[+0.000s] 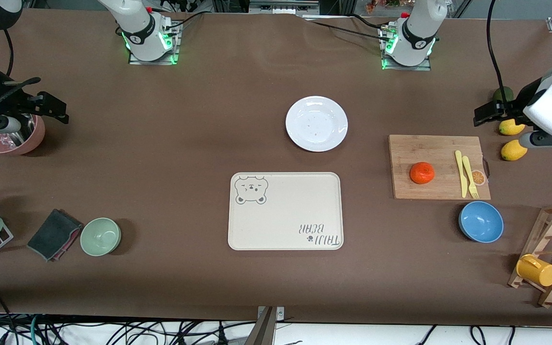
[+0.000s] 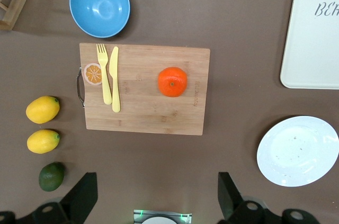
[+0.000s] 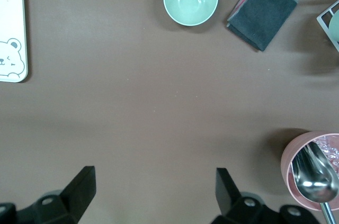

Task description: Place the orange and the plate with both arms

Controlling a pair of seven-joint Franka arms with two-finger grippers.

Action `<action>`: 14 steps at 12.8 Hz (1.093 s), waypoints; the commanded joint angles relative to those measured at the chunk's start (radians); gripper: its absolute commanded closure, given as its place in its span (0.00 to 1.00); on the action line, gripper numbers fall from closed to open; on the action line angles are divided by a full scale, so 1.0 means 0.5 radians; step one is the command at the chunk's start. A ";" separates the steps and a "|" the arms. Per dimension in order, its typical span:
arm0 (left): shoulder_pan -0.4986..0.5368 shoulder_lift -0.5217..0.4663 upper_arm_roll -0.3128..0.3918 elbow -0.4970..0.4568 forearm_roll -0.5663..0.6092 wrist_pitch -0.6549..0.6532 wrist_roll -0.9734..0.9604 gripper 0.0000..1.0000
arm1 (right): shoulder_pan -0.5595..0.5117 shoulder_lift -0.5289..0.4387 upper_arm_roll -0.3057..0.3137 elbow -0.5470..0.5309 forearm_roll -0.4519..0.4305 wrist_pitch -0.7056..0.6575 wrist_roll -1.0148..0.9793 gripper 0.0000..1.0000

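Observation:
The orange [image 1: 422, 173] [image 2: 172, 81] lies on a wooden cutting board [image 1: 436, 148] toward the left arm's end of the table. The white plate [image 1: 316, 123] [image 2: 299, 151] sits mid-table, farther from the front camera than the cream bear-print tray [image 1: 285, 211]. My left gripper [image 1: 489, 114] [image 2: 157, 179] hangs open and empty, high over the lemons and lime beside the board. My right gripper [image 1: 51, 109] [image 3: 156, 173] hangs open and empty over the pink bowl at the right arm's end. Neither gripper touches anything.
A yellow fork and knife [image 1: 465, 173] lie on the board. Near it are a blue bowl [image 1: 481, 222], two lemons [image 1: 513, 150], a lime [image 2: 51, 176] and a wooden rack with a yellow mug [image 1: 537, 270]. At the right arm's end: pink bowl [image 1: 15, 139], green bowl [image 1: 100, 236], folded cloth [image 1: 54, 234].

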 commanded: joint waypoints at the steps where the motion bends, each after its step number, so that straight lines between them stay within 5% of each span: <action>1: 0.016 0.099 0.001 0.041 -0.044 0.006 0.021 0.00 | 0.001 -0.008 0.000 0.004 0.002 -0.016 -0.021 0.00; 6: -0.006 0.277 -0.006 -0.072 -0.102 0.156 0.024 0.00 | 0.004 -0.008 0.003 0.004 0.002 -0.010 -0.021 0.00; 14: 0.043 0.280 -0.101 -0.829 -0.096 1.073 0.192 0.00 | 0.007 -0.005 0.003 0.010 0.002 -0.007 -0.024 0.00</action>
